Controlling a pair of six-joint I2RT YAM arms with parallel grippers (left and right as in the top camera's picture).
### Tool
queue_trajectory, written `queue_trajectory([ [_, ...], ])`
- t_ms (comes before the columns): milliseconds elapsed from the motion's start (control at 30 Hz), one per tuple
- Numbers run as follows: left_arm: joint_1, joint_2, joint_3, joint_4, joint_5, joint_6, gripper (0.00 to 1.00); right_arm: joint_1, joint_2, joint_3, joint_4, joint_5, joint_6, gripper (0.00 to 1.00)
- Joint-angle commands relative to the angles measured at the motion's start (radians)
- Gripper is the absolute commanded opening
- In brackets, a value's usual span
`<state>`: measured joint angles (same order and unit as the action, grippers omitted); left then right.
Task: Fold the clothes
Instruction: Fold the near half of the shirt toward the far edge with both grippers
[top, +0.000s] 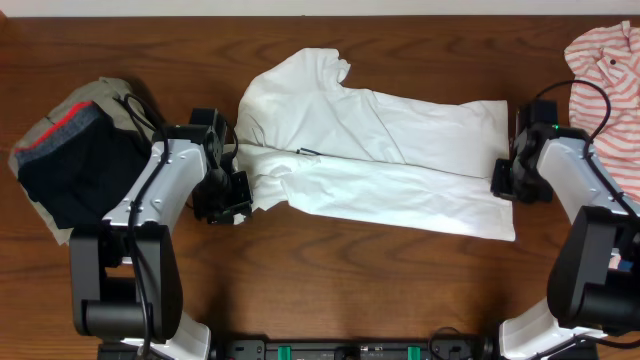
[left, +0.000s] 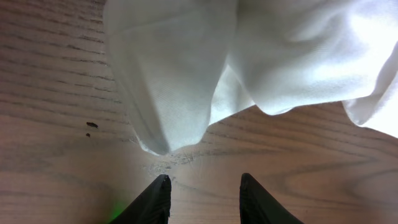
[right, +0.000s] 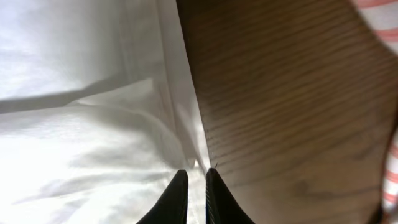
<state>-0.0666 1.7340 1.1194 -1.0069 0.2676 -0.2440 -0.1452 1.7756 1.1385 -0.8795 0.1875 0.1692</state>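
While the white clothes (top: 380, 150) lie spread across the desk (top: 330, 280), the left jaws stand apart, empty, just short of one edge, the right jaws nearly shut on the opposite hem

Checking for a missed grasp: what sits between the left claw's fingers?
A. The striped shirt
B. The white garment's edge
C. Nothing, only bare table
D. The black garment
C: in the left wrist view the left claw stands open over the bare table, with the white garment lying just beyond its tips.
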Motion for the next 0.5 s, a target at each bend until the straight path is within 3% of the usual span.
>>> queue_trajectory([
  [0, 0.004, 0.01, -0.003, -0.002, 0.009, -0.013, 0.37, 0.001, -0.005, 0.083, -0.025, -0.041, 0.014, 0.08],
  [167, 0.004, 0.01, -0.003, 0.0, 0.009, -0.013, 0.38, 0.028, -0.004, 0.091, -0.052, -0.238, -0.049, 0.08],
  [200, 0.004, 0.01, -0.003, 0.001, 0.009, -0.013, 0.38, 0.035, -0.004, 0.085, -0.053, -0.25, -0.052, 0.08],
  [233, 0.004, 0.01, -0.003, 0.003, 0.009, -0.013, 0.46, 0.044, -0.004, 0.079, -0.053, -0.252, -0.054, 0.08],
  [267, 0.004, 0.01, -0.003, 0.003, 0.009, -0.013, 0.49, 0.053, -0.004, 0.072, -0.053, -0.252, -0.055, 0.08],
  [467, 0.004, 0.011, -0.003, 0.016, -0.068, -0.028, 0.5, 0.087, -0.004, 0.021, -0.021, -0.252, -0.062, 0.09],
])
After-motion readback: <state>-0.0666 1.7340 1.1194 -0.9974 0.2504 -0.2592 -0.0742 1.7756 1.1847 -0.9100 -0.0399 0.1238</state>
